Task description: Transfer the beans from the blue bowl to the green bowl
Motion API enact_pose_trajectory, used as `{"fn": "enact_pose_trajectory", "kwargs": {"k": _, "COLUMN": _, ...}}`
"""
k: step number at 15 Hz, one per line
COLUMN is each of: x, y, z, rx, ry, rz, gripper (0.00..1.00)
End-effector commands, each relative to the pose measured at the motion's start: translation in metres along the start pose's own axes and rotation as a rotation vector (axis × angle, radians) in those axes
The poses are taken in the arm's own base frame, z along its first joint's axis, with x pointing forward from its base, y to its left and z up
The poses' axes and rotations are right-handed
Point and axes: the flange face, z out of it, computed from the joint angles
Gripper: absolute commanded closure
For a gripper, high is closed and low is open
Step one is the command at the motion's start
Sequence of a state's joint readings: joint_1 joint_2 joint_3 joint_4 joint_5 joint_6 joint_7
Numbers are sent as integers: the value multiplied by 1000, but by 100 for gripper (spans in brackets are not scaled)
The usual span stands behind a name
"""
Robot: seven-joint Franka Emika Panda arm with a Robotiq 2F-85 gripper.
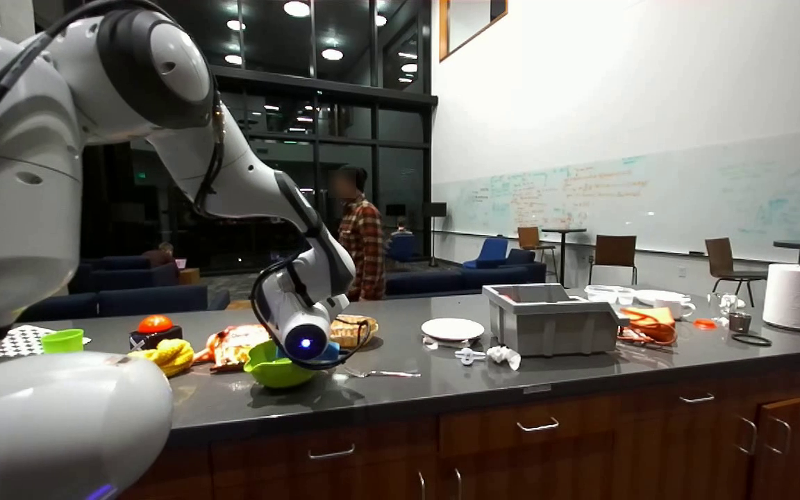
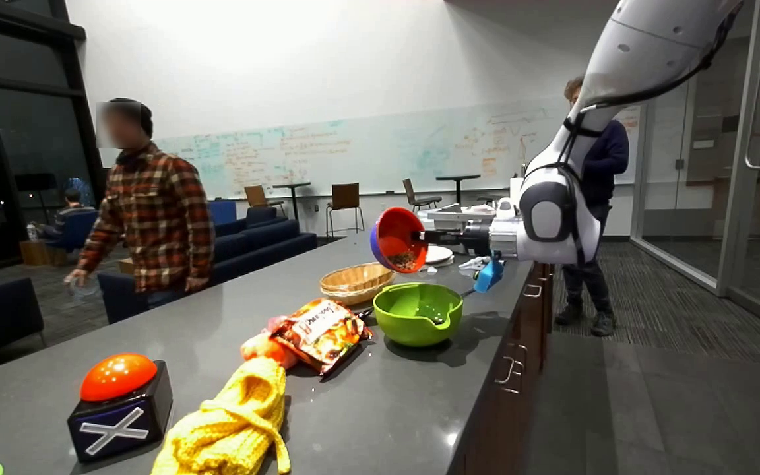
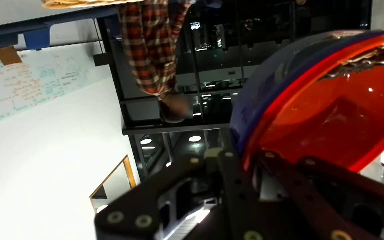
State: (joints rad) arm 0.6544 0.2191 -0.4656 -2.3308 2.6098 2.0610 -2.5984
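Note:
The blue bowl (image 2: 378, 245) is dark blue outside and red inside. My gripper (image 2: 421, 236) is shut on its rim, and the wrist view shows the rim between the fingers (image 3: 248, 159). The bowl is tilted on its side in the air. The beans (image 2: 406, 260), a small brownish heap, lie against its lower wall and also show in the wrist view (image 3: 365, 63). The lime-green bowl (image 2: 417, 326) stands on the counter below the blue bowl; it also shows in an exterior view (image 1: 276, 373), partly behind the wrist. I cannot tell whether beans are in it.
A wicker basket (image 2: 357, 284) and a snack bag (image 2: 320, 333) lie close beside the green bowl. A yellow knitted item (image 2: 228, 422) and a red button box (image 2: 119, 396) stand farther off. A fork (image 1: 386, 374), white plate (image 1: 452, 329) and grey bin (image 1: 556, 326) are on the counter.

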Motion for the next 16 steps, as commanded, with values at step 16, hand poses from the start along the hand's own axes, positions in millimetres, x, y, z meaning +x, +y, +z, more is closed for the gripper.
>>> {"fn": "enact_pose_trajectory", "kwargs": {"k": 16, "x": -10, "y": 33, "z": 20, "rx": 92, "ry": 119, "rz": -123, "gripper": 98}}
